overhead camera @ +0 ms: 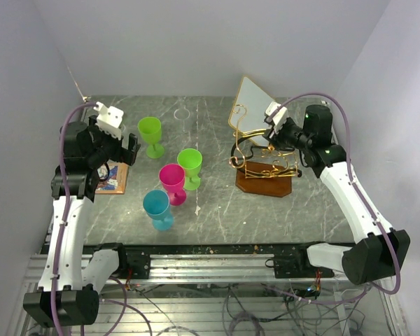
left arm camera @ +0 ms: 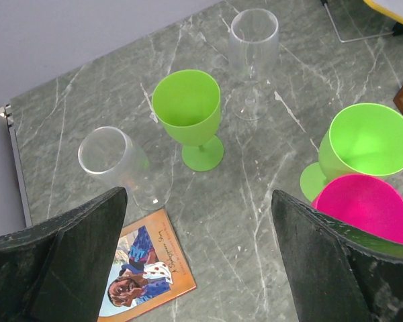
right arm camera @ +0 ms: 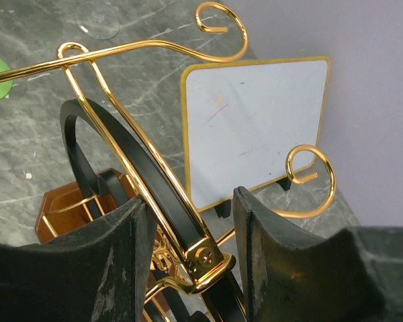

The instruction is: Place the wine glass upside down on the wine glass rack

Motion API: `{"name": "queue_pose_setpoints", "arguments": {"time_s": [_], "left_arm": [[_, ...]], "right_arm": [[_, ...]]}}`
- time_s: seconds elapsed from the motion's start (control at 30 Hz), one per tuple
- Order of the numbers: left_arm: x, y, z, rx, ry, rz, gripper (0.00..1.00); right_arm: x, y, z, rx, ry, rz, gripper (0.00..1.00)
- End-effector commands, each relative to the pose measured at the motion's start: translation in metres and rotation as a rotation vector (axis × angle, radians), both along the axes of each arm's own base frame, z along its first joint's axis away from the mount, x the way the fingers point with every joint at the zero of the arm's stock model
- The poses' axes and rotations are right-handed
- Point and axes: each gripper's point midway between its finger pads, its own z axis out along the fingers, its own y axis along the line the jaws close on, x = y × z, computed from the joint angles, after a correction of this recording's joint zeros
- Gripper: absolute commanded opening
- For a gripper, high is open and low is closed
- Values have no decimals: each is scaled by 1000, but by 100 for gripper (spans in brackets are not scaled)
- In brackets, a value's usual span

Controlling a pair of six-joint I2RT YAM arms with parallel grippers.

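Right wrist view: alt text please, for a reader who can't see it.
The right gripper straddles the top of the gold wire wine glass rack, with a gold rod and a black curved band passing between its jaws; whether it grips is unclear. Behind stands a white gold-edged panel on the grey marbled table.

The top camera looks down from behind on the whole worktop (overhead camera: 287, 210); close wrist cameras share its green glass (overhead camera: 150, 131) and rack (overhead camera: 266, 185).
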Motion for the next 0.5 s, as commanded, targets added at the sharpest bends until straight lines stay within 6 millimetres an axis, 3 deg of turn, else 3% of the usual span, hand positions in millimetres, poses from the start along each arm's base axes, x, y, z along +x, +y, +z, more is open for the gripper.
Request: {"name": "queue_pose_setpoints", "arguments": {"time_s": [0.0,0.17,0.47], "left_arm": [[8,8,-5,26,-12,27,99],[22,31,-12,8,27,183,99],[39,69,-19,-51,89,360,98]], "right_arm": [[14,5,-3,-18,-30,27,45],[8,14,-3,-46,-10,113,48],[4,11,-3,-91,19,126,61]]}}
